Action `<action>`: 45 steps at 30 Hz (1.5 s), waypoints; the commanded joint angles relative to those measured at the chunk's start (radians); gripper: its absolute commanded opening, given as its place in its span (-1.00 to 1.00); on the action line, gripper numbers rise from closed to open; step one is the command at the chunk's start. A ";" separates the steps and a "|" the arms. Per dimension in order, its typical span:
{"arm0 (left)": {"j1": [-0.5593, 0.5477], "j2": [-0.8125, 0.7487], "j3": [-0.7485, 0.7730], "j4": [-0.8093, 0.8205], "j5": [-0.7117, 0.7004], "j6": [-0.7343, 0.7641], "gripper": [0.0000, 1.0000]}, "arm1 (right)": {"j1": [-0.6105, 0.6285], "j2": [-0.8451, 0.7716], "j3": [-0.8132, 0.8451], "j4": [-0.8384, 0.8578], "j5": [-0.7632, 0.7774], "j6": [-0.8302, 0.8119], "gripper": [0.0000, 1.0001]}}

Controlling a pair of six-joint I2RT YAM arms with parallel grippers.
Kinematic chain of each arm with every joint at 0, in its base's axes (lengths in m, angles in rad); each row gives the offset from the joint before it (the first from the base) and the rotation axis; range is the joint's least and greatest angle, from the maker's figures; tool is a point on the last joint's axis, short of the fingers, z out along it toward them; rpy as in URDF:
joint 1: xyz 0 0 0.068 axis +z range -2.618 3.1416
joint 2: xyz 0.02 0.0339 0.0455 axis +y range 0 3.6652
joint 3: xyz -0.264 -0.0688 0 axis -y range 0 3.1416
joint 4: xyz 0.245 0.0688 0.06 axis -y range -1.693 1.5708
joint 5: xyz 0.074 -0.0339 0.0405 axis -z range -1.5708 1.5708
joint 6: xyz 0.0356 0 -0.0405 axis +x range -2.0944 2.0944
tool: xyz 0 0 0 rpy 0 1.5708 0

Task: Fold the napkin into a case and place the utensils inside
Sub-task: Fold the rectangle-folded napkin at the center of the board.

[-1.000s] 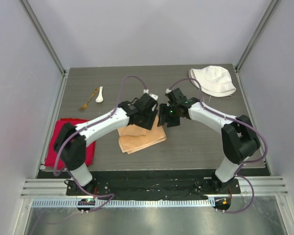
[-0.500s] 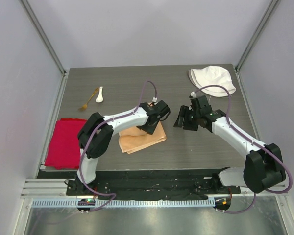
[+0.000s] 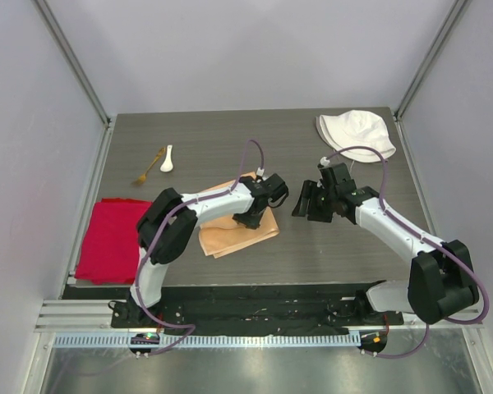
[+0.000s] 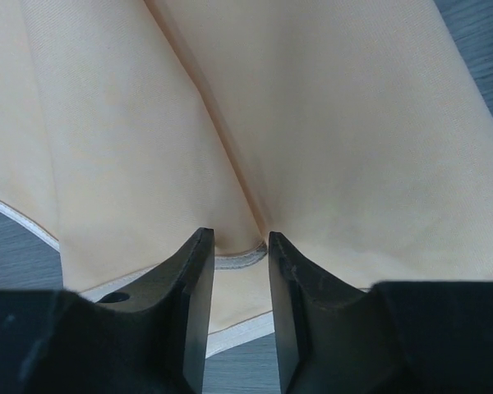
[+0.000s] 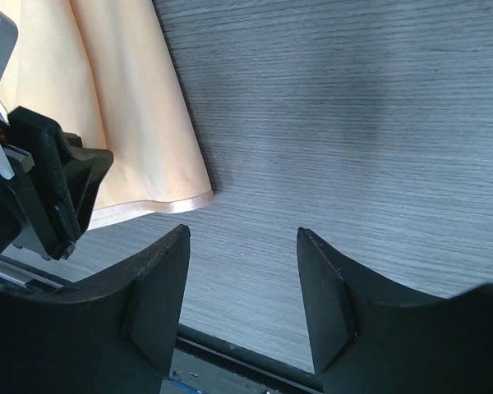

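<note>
- I see the left gripper (image 4: pixel 237 254) closing on what looks like a raised hem fold of the napkin (image 3: pixel 234 232).
- Right gripper (image 5: pixel 242 271), beside the napkin, is spread and empty.
- Spoon (image 3: pixel 167 158) and fork (image 3: pixel 148 168) lie well beyond the napkin.

A dark wood-grain table (image 3: pixel 312 246) carries everything. The folded peach napkin (image 3: pixel 234 234) lies near its middle. Far left of the napkin lies a red cloth (image 3: pixel 108 240); behind-left, a white spoon (image 3: pixel 166 159) beside a gold fork (image 3: pixel 149 167); behind-right, a white hat (image 3: pixel 357 135).
</note>
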 commanded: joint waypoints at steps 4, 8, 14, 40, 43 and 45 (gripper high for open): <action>-0.004 0.006 0.018 -0.007 -0.062 -0.013 -0.58 | -0.002 -0.028 -0.014 0.050 -0.015 0.009 0.19; 0.001 -0.028 0.027 -0.022 -0.148 0.007 -1.00 | -0.004 -0.020 -0.018 0.056 -0.024 0.011 0.19; 0.119 -0.121 0.033 -0.061 -0.142 0.050 -1.00 | -0.004 0.004 -0.017 0.096 -0.061 0.028 0.18; 0.459 -0.345 0.098 -0.121 -0.124 0.104 0.19 | 0.383 0.345 0.236 0.257 -0.027 0.106 0.16; 0.459 -0.451 -0.016 -0.079 0.017 0.075 0.15 | 0.447 0.447 0.273 0.267 0.040 0.103 -0.09; 0.459 -0.529 -0.115 -0.035 0.112 0.052 0.10 | 0.473 0.491 0.281 0.276 0.080 0.095 -0.34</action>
